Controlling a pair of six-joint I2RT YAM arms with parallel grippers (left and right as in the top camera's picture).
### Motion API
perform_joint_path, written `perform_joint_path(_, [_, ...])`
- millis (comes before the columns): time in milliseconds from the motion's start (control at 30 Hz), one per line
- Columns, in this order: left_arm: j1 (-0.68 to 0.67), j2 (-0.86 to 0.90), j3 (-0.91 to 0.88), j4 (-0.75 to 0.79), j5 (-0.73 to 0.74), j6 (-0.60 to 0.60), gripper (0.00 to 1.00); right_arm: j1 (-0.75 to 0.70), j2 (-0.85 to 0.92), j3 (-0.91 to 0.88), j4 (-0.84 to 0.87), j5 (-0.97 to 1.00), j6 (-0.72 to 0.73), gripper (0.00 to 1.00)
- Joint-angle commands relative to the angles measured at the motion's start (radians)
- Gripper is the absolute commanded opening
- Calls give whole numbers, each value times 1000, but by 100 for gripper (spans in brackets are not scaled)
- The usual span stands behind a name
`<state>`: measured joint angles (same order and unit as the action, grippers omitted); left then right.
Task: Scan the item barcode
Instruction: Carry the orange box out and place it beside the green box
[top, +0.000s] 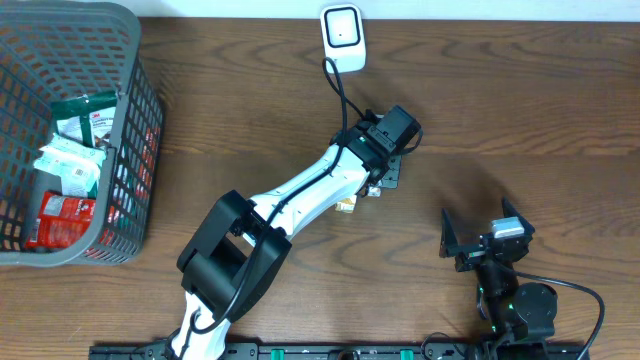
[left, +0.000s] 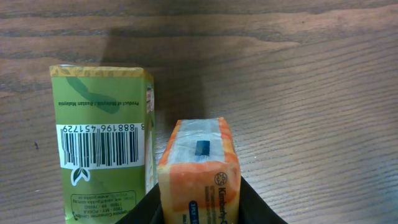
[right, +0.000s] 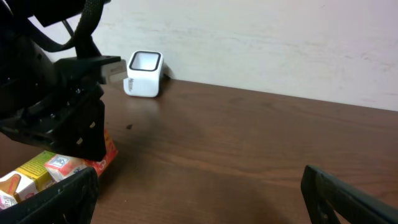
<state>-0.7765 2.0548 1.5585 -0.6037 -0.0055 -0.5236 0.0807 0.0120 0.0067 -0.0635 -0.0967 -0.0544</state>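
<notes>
Left pincer: your left pincer (left: 199, 205) is clamped on the orange plastic-wrapped packet (left: 198, 168), with one dark finger on each side of it.
Item: the packet sits in that grip near the middle of the brown wooden tabletop (top: 520, 100). Its end face, with a small dark blue mark, is turned up to your wrist camera. You cannot tell whether it touches the wood.
Neighbour: a green cardboard box (left: 102, 143) lies flat just beside the packet, with its black-and-white barcode label facing up.
Scanner: the white rounded barcode scanner (top: 342, 30) stands at the far edge of the tabletop, apart from the packet. The black cable of your left arm loops close to it.
Right pincer: your right pincer (top: 478, 228) has its jaws spread wide with nothing between them, at the near right, well apart from the packet.
Basket: the grey plastic mesh basket (top: 130, 130) sits at the far left and holds green, white and red packets.
</notes>
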Motion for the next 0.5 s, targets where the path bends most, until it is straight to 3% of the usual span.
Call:
perform_joint_path(0, [-11,12,11,3,-7,-5,29,-4,-5,-1,-4,5,13,99])
perform_joint_path(467, [-53,48,10,35,-60,-6,30,-4,-5,-1,-4,5,13,99])
